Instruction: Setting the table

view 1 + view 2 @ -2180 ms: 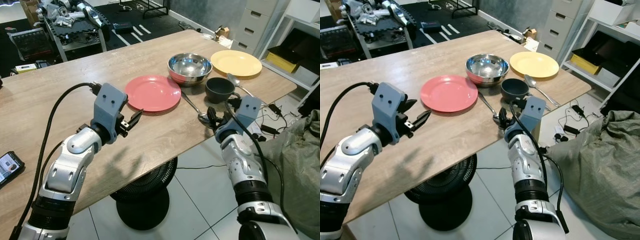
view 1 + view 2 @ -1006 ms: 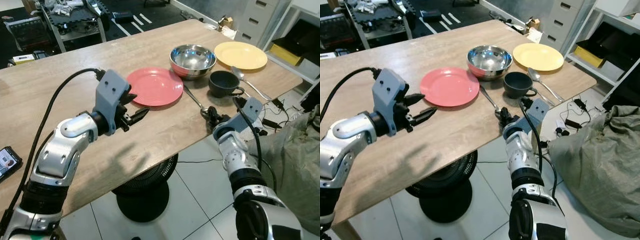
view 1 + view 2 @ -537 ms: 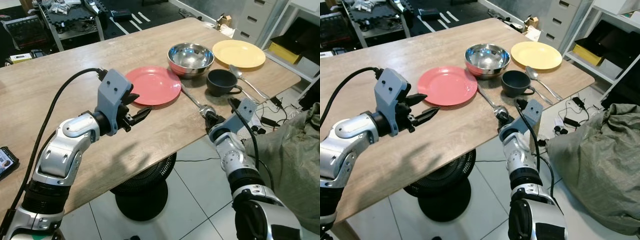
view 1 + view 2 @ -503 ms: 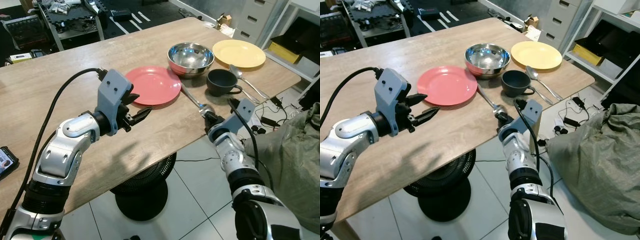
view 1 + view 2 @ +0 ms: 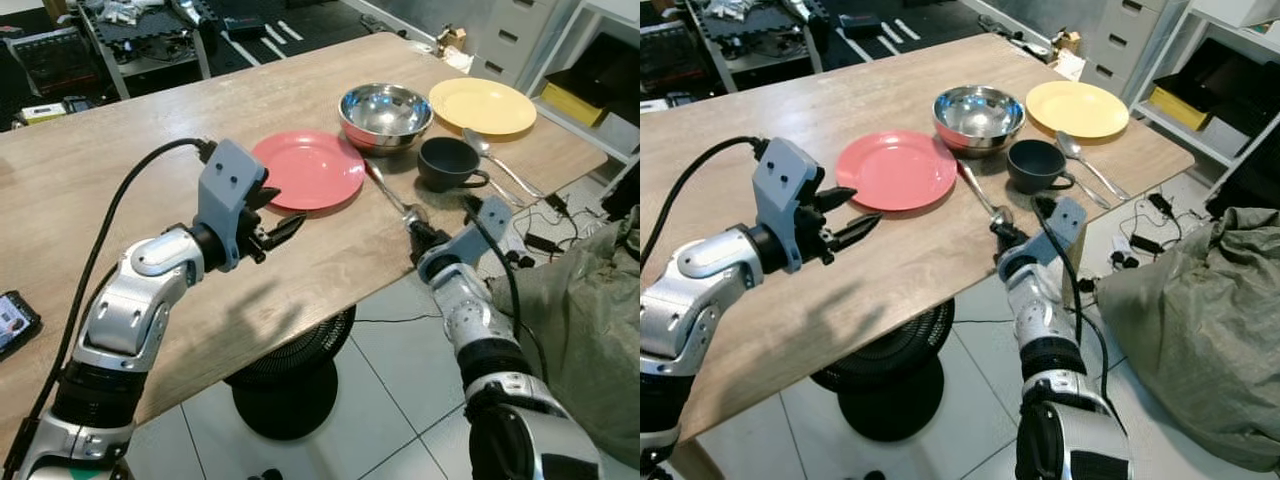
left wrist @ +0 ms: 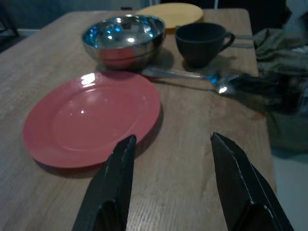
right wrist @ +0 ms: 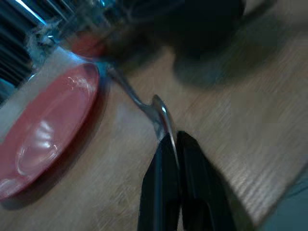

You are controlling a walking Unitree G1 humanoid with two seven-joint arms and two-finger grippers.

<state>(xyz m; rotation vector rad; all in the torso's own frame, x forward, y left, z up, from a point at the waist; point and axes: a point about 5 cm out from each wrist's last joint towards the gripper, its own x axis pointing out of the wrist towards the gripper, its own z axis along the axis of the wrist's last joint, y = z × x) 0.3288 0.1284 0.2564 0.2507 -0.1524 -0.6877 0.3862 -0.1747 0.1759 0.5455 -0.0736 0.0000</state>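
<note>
— Where are the head cameras looking?
— Down over the table (image 5: 120, 170) from above.
— And the wrist cameras?
— Both are skimming low, sharing the red plate (image 6: 91, 118) and spoon (image 7: 156, 113).

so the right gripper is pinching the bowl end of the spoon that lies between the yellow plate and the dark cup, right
Not quite. The spoon that the right gripper pinches at its bowl end lies between the red plate and the dark cup, not the yellow plate. The right eye view shows this. The right wrist view has the fingers closed on the spoon's bowl, with the red plate beside it.
</note>
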